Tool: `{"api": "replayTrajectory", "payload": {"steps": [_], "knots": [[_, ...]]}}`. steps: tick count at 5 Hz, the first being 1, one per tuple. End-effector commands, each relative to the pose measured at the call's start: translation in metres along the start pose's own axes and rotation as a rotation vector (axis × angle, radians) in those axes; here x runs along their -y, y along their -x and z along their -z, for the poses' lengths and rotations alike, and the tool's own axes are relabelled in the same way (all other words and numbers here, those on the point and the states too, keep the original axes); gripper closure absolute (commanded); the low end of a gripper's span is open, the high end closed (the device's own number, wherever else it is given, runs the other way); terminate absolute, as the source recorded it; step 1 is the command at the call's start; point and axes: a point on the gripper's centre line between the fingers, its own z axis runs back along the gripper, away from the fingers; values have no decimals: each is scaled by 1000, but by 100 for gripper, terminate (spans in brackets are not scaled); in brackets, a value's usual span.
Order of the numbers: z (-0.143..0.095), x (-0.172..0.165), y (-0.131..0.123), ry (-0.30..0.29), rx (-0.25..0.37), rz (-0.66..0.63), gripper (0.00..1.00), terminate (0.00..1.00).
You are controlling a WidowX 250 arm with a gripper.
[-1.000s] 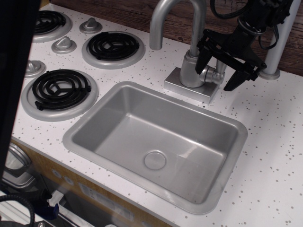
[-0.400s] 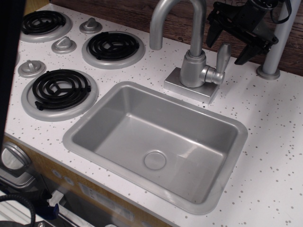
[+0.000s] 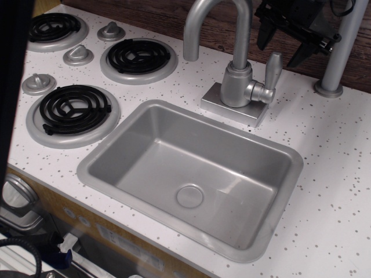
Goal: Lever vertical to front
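White speckled counter [image 3: 324, 150], upright lever [image 3: 272, 70], gripper [image 3: 285, 49] apart, fingers spread

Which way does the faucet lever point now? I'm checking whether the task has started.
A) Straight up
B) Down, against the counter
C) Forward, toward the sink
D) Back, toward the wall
A: the lever stands upright on its side stub, and the gripper hangs above it, not touching it.

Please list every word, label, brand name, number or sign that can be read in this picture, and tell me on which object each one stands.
No text can be read.
Pale panel on the cabinet front below the counter: faint marks, too blurred to read.
Matte silver-grey paddle-shaped faucet lever, grey rectangular sink basin, round silver stove knobs, black gripper: no visible lettering.
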Motion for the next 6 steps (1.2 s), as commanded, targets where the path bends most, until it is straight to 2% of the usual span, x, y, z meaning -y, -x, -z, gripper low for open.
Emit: {"api": "replayTrajectory", "payload": {"steps": [1, 4, 5, 6], "knots": [[-17, -6, -8, 24, 21, -20, 100, 0], [-26, -1, 23, 24, -75, -56, 100, 0], [-8, -2, 32, 87, -122, -50, 100, 0], [4, 1, 40, 118, -140, -56, 100, 0]]}}
